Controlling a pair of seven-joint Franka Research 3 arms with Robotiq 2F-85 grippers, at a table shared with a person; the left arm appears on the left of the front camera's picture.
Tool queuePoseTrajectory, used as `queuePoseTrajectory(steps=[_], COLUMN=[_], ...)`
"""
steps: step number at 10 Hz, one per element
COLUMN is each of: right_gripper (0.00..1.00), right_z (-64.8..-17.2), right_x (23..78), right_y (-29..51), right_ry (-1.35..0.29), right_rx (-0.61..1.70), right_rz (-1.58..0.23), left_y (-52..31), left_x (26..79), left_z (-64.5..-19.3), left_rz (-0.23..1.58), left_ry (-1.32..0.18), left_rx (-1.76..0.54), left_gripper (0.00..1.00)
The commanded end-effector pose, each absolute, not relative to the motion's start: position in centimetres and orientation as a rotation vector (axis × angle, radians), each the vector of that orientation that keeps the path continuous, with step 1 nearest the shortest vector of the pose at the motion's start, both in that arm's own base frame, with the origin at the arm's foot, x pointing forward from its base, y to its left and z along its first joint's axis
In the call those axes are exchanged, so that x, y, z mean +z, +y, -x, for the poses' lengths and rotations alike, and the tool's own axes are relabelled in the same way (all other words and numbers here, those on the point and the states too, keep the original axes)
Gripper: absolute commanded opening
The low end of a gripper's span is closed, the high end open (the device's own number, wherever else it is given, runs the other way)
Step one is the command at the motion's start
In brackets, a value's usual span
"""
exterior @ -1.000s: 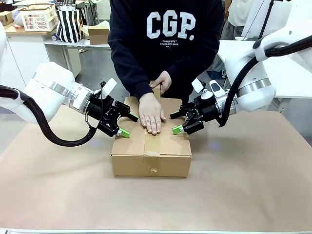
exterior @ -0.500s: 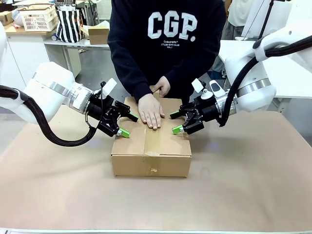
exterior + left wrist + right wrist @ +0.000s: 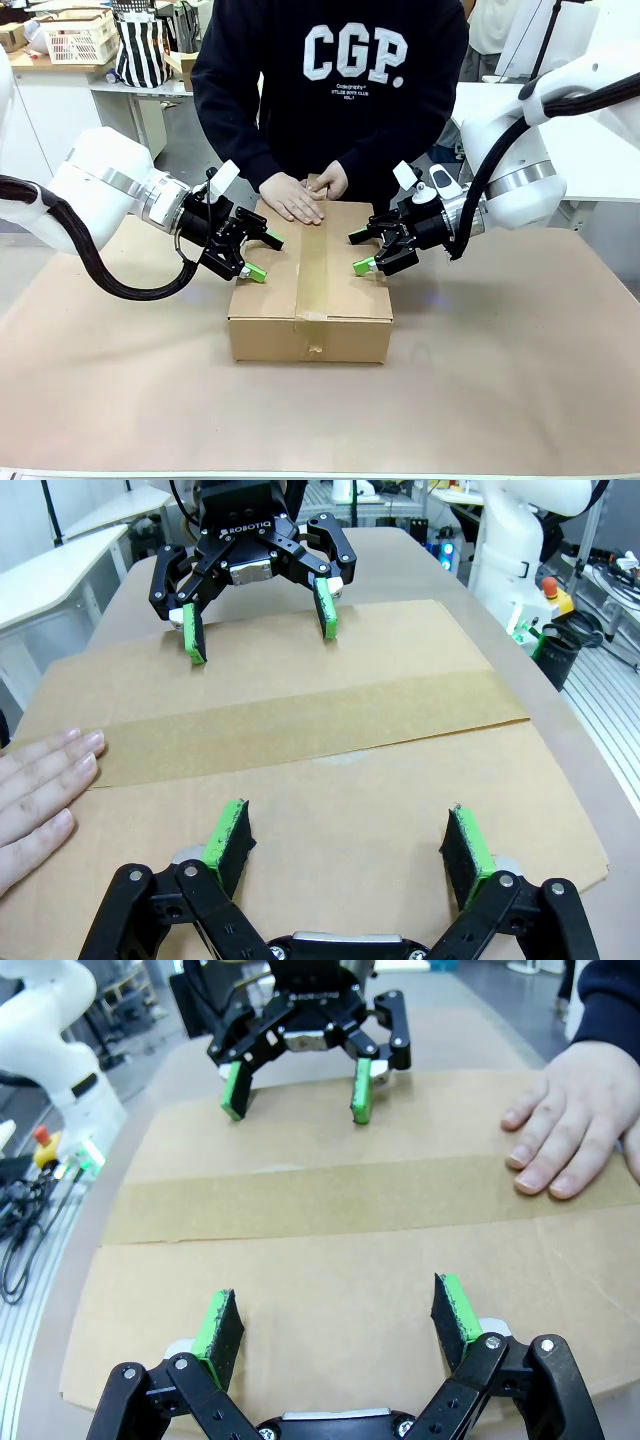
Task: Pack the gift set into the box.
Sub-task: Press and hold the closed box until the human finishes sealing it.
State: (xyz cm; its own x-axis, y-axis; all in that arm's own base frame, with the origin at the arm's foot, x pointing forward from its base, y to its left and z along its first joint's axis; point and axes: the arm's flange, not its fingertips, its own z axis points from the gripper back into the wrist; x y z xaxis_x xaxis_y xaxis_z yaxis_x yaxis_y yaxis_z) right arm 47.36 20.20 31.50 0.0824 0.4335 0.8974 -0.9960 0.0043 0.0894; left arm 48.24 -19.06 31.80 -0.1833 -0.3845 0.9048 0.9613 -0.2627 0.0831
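The box (image 3: 310, 295) is sitting closed in the middle of the table (image 3: 520, 380), its top seam running under a strip of brown tape (image 3: 312, 265), and a person in a dark sweatshirt (image 3: 335, 90) is standing at the far side, resting a hand (image 3: 292, 197) flat on the box's far edge. The left gripper (image 3: 262, 256) and the right gripper (image 3: 360, 252) are hovering at opposite sides of the box top, facing each other, each with its green-padded fingers spread wide and grasping nothing.
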Motion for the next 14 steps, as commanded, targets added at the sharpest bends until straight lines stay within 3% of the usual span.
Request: queuePoseTrajectory(steps=[1,14], right_gripper=[1.00,1.00], right_z=[-47.37,-47.37], right_x=[31.40,31.40], right_y=[20.24,20.24], right_ry=[-0.805,-0.805], right_rx=[1.335,1.335], right_rz=[-0.922,-0.922], left_y=[-19.07,-19.07], left_x=[31.54,31.54], left_z=[-48.10,-48.10], left_rz=[0.986,0.986], left_ry=[-0.855,-0.855], left_rx=[-1.654,-1.654], left_gripper=[1.00,1.00])
